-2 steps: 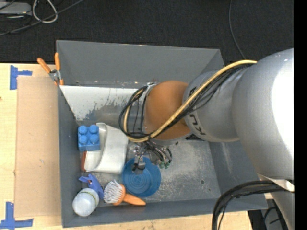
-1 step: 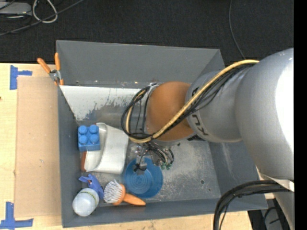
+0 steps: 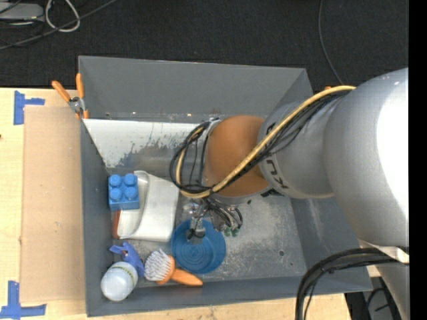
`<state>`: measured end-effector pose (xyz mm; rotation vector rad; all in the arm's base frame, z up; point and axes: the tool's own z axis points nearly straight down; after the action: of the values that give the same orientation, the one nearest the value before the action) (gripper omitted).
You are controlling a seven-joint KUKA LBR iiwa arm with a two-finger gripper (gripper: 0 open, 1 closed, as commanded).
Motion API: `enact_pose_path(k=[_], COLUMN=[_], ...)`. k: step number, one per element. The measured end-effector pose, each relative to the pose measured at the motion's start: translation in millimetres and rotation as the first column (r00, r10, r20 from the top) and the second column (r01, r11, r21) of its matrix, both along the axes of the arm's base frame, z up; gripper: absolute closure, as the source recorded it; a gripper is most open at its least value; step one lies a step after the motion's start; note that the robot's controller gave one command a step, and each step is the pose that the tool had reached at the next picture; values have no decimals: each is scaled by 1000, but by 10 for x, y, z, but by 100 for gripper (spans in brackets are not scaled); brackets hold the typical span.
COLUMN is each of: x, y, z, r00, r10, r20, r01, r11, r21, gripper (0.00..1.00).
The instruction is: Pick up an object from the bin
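Note:
My gripper reaches down under the orange cover onto a round blue ridged disc lying near the bin's front wall. Its fingertip touches the disc's upper part. A brush with a white bristle head and orange handle lies just left of the disc. A white rounded block sits to the upper left of the gripper.
A blue building brick lies on the white block's left side. A white bottle with a blue spray top rests in the front left corner. The arm, its orange cover and black cables cover the bin's right half.

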<state>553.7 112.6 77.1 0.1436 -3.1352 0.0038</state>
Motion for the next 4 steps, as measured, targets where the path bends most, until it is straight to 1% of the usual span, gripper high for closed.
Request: enact_pose_path(k=[1,2,3,4], x=[0,96,96,-243], y=[0,-319,-319,-384], z=[0,-65,-65,303], r00=[1000,993,993,996], r10=[0,115,115,90], r20=[0,1,1,-10], r01=[0,-115,-115,-90], r11=[1000,993,993,996], r21=[0,2,2,1], gripper=[100,100,100,100])
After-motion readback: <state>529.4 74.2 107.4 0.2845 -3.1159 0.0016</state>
